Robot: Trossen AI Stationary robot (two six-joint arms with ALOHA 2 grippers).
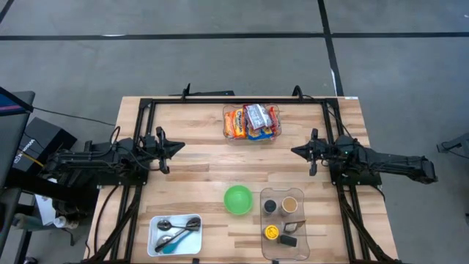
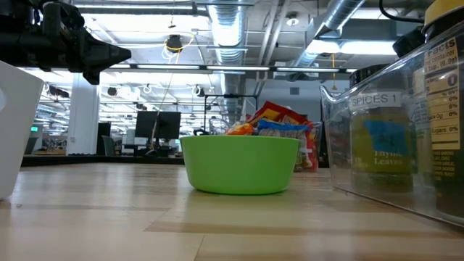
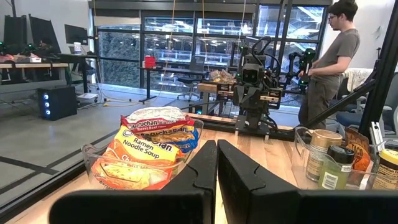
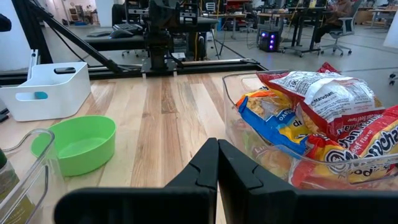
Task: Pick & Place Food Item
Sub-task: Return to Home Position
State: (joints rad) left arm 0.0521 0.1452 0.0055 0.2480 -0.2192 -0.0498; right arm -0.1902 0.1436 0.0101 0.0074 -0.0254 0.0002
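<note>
The spoons (image 1: 174, 233) lie in the bin (image 1: 152, 236) at the table's (image 1: 198, 176) front left corner, nearer the left gripper (image 1: 179, 147), which faces the right gripper (image 1: 295, 150) across the table, both with fingers pressed together.

A grey concrete floor (image 1: 220, 62) was crossed by dark lines. Exposed ducts (image 2: 235, 32) ran overhead, tall windows (image 3: 180, 43) stood behind desks (image 3: 43, 61), and a person (image 3: 329, 62) stood nearby.
</note>
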